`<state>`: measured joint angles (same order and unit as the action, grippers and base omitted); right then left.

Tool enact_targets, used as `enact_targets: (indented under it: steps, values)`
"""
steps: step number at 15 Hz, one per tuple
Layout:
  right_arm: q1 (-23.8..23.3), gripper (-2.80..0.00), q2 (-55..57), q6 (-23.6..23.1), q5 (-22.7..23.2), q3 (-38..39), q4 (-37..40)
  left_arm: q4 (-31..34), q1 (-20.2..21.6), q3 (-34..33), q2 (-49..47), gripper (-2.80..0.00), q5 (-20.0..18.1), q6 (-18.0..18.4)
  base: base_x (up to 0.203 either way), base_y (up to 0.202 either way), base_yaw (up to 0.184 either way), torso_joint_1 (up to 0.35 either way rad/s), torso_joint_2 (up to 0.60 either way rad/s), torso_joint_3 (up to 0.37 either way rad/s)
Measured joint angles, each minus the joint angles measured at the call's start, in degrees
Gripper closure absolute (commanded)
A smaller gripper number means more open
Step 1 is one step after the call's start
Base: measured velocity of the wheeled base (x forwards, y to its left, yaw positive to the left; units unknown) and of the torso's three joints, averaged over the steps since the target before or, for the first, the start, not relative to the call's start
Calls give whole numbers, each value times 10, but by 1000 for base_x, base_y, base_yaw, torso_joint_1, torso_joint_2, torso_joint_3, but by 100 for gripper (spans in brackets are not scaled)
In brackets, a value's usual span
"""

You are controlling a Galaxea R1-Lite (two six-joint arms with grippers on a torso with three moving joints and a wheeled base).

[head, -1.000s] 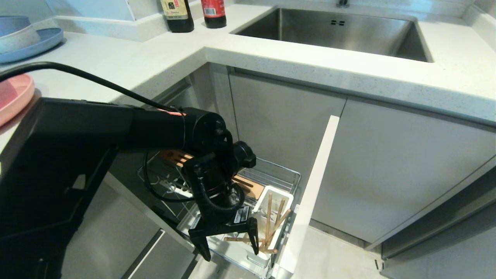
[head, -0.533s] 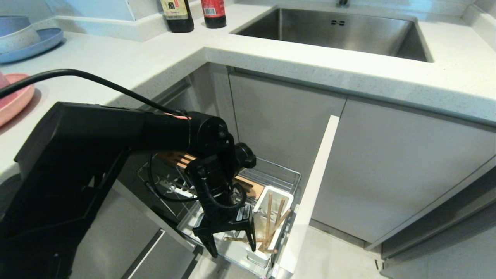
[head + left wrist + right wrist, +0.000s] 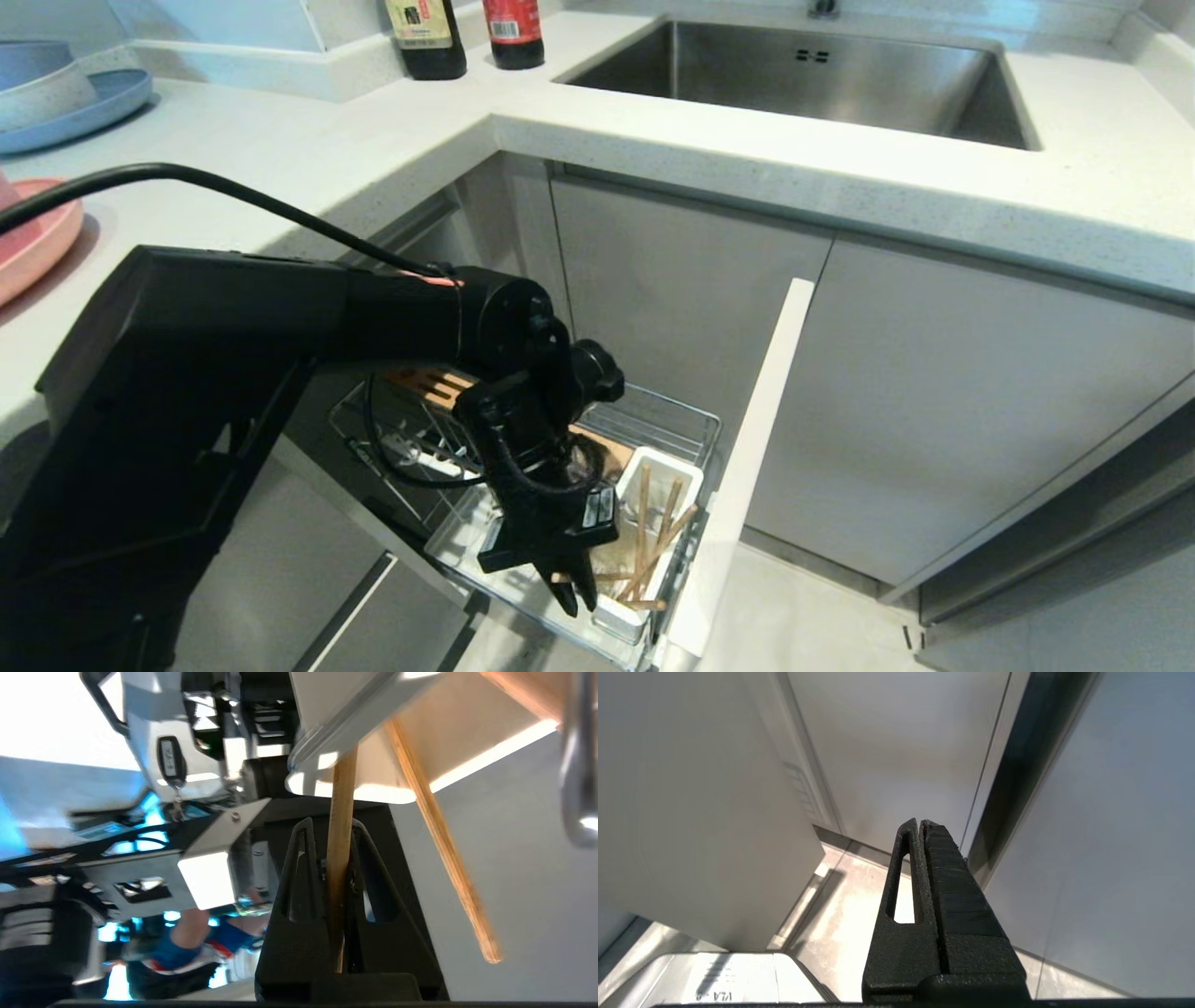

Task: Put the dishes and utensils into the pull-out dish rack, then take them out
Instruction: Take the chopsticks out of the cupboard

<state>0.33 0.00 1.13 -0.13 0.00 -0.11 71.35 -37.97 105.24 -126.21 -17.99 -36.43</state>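
Note:
The pull-out dish rack (image 3: 695, 425) stands drawn out below the counter, its white utensil cup (image 3: 689, 474) at the front corner. Light wooden chopsticks (image 3: 644, 527) stand tilted in that cup. My left gripper (image 3: 574, 602) reaches down beside the cup. In the left wrist view the left gripper (image 3: 331, 826) is shut on one chopstick (image 3: 341, 802), while a second chopstick (image 3: 439, 835) leans free beside it. A pink plate (image 3: 37, 243) lies on the counter at the far left. My right gripper (image 3: 922, 822) is shut on nothing, parked low beside cabinet fronts.
The drawer's white front panel (image 3: 747, 467) juts out right of the rack. A slotted wooden strip (image 3: 425, 381) crosses the rack. On the counter are a blue plate with stacked bowls (image 3: 103, 103), two bottles (image 3: 429, 42) and the steel sink (image 3: 803, 79).
My left gripper's fingers went from wide open to shut on a chopstick. The hand also sank a little and shifted right toward the cup.

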Motion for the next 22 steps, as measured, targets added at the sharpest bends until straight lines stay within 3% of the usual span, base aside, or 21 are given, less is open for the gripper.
enact_targets:
  steps: [6,17,22]
  values:
    - [0,0,0,0,0,0,0,18,-11,2,17,0,-1,-7,0,0,0,0,0,0]
    - [0,0,0,0,0,0,1,126,-82,5,173,0,18,-1,0,0,0,0,0,0]
    - [0,0,0,0,0,0,1,159,-122,37,229,0,54,-4,0,0,0,0,0,0]
